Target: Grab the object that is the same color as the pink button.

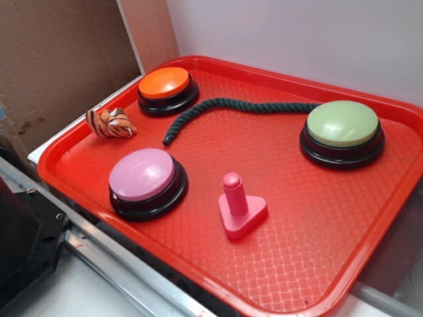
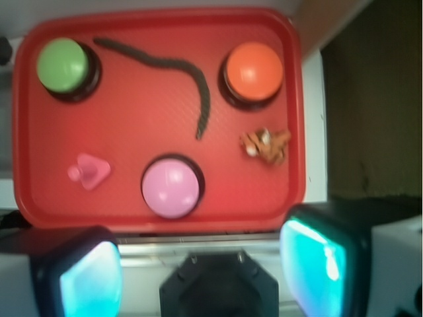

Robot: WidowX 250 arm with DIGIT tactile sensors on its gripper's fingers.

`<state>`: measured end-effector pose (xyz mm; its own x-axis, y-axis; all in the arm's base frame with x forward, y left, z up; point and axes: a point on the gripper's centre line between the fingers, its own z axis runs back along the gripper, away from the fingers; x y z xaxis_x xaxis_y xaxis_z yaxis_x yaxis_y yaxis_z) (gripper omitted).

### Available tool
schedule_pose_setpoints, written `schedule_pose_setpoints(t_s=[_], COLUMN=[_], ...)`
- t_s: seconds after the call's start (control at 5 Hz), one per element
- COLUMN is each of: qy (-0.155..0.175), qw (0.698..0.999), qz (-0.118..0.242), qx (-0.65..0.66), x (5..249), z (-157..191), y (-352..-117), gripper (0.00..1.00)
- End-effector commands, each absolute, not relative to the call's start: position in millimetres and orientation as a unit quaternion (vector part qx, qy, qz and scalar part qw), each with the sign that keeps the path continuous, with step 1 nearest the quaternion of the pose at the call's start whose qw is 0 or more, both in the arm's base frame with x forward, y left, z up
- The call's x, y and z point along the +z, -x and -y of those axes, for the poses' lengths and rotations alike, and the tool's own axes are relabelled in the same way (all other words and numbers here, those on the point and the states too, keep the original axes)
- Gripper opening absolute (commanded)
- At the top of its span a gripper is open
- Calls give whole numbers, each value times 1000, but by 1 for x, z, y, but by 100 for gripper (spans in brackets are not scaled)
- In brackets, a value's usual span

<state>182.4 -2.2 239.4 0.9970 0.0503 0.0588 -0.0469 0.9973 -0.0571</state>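
Observation:
The object, a small hot-pink toy bolt [image 1: 239, 207], stands upright on its triangular base near the front of the red tray [image 1: 317, 264]. In the wrist view the bolt [image 2: 88, 172] shows at the lower left. The pink button [image 1: 143, 178], a light-pink dome on a black base, sits to the bolt's left; in the wrist view the pink button [image 2: 170, 187] lies at the tray's near edge. My gripper [image 2: 205, 267] hangs high above and outside the tray's near rim, open, with nothing between its cyan pads [image 2: 89, 281]. The exterior view does not show the gripper.
An orange button [image 1: 165, 87] sits at the tray's back left and a pale green button [image 1: 342, 129] at the right. A dark rope [image 1: 225, 109] curves between them. A small toy tiger [image 1: 111, 123] lies just inside the left rim. A cardboard wall [image 1: 59, 59] stands to the left.

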Motion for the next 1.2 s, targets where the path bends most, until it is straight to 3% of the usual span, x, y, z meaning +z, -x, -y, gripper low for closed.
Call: schedule_pose_setpoints(t_s=[0.0, 0.4, 1.0], qy=[6, 16, 9], qw=[993, 982, 975], qz=[37, 26, 20], qx=[-109, -184, -219], x=[233, 207, 188], z=[69, 114, 140], y=[-191, -186, -185], gripper=[100, 100, 100])
